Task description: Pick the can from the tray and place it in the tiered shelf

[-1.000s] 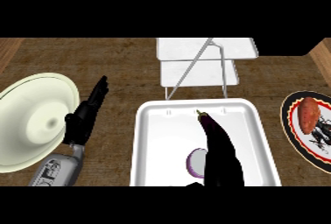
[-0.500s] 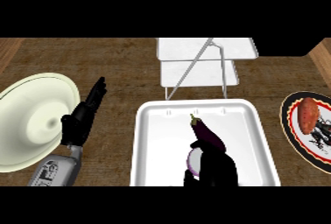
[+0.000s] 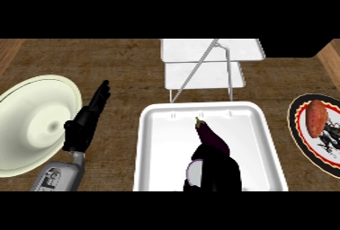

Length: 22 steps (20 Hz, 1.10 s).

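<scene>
A white tray (image 3: 267, 143) lies at the middle of the wooden counter. My right hand (image 3: 219, 173) comes in from the lower edge over the tray's near part, fingers curled. A purple and white can (image 3: 191, 173) shows only as a sliver at the hand's left side, mostly hidden by it. Just beyond the hand, a dark purple eggplant (image 3: 211, 136) lies in the tray. The white tiered shelf (image 3: 203, 67) stands right behind the tray. My left hand (image 3: 85, 122) rests open left of the tray, fingers straight and pointing away.
A large cream bowl (image 3: 30, 128) lies at the far left, touching the left hand's side. At the right edge lies a dark-rimmed plate (image 3: 299, 134) holding an orange sweet potato (image 3: 314, 117). Bare wooden counter (image 3: 100, 63) stretches left of the shelf.
My right hand has drawn back toward the lower edge and curled, uncovering the eggplant. The can has moved toward the tray's near part with it. The left hand has stayed put.
</scene>
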Motion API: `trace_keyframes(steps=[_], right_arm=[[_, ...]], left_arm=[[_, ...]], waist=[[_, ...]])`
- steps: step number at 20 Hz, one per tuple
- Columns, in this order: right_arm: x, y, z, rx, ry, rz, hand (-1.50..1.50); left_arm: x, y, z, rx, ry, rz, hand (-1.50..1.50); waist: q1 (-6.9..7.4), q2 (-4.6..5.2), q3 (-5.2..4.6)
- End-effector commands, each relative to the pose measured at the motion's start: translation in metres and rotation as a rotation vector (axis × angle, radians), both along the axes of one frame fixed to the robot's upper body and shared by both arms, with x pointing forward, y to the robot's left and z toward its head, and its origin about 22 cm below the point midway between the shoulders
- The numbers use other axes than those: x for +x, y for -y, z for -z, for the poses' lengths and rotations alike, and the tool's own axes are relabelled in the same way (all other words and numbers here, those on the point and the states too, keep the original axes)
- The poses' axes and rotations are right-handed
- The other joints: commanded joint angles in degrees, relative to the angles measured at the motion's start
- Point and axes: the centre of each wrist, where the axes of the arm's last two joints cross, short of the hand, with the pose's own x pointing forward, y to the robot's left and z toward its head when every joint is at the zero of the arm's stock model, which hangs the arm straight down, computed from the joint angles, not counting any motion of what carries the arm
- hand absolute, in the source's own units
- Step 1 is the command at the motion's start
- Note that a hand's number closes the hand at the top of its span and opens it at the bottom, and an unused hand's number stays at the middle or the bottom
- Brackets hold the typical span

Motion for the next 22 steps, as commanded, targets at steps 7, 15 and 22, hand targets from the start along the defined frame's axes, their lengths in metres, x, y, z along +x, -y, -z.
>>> trace_keyframes(steps=[7, 15, 22], right_arm=[[-0.005, -0.078, 0.001, -0.011, 0.030, -0.240, 1.50], [0.005, -0.082, -0.061, 0.330, 0.329, -0.219, 1.50], [0.017, -0.085, -0.109, 0.344, 0.510, -0.147, 1.50]], left_arm=[[0.009, 0.024, -0.003, -0.026, 0.012, 0.071, 0.00], [0.018, 0.017, -0.007, -0.002, -0.007, 0.031, 0.00], [0.010, 0.015, -0.002, 0.007, -0.019, 0.035, 0.00]], waist=[[4.29, 0.72, 0.04], [2.67, 0.05, 0.06], [1.96, -0.58, -0.05]])
